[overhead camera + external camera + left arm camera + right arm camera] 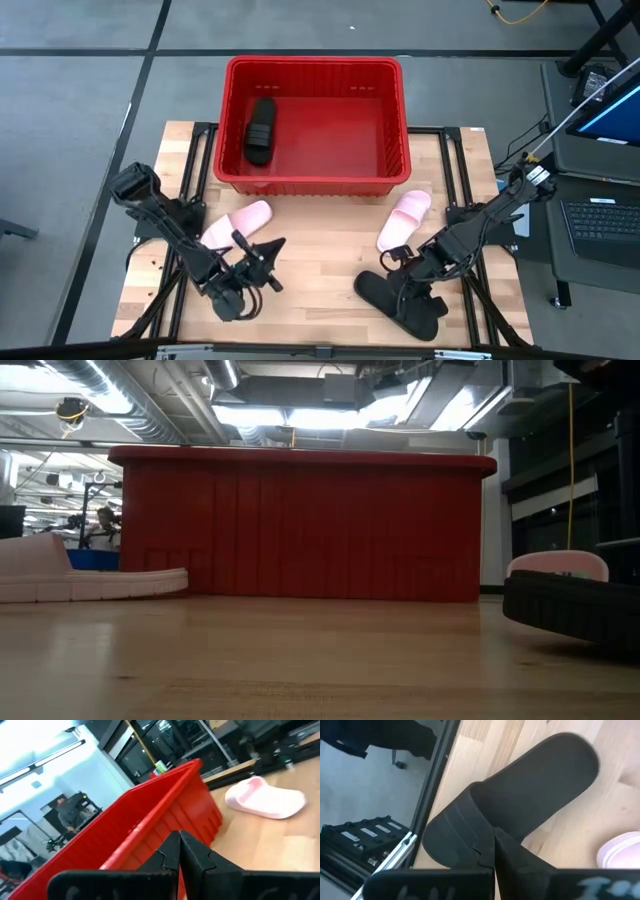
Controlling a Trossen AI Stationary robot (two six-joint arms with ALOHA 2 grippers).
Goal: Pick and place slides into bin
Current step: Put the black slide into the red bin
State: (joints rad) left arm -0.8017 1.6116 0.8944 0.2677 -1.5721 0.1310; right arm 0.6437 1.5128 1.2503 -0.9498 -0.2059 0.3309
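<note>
From above, the large rectangular bright red plastic bin (312,125) sits at the far side of the pale wooden bench (330,255), with one matte black slide sandal (261,130) already lying inside. Three slides are still out on the bench. The right gripper (408,283), fingers pressed together and holding nothing, hangs right at a second matte black slide (402,303) — this one lies just beside and below the fingertips, its long axis running diagonally across the bench. A pale pink slide (404,220) lies beyond that gripper, towards the bin. The left gripper (243,270) is likewise closed and empty, with another pale pink slide (238,224) just beyond it.

The low view shows the bin's ribbed wall straight ahead, a pink slide at one edge and the black slide at the other, with pink behind it; no gripper shows here.

In the left wrist view the closed fingers point at the bin's wall, the far pink slide off to one side.

The right wrist view shows the closed fingertips over the black slide's wide strap (457,837) — the sole stretches away ahead of them. The right arm is clearly nearer this slide; it would have to open before gripping.
</note>
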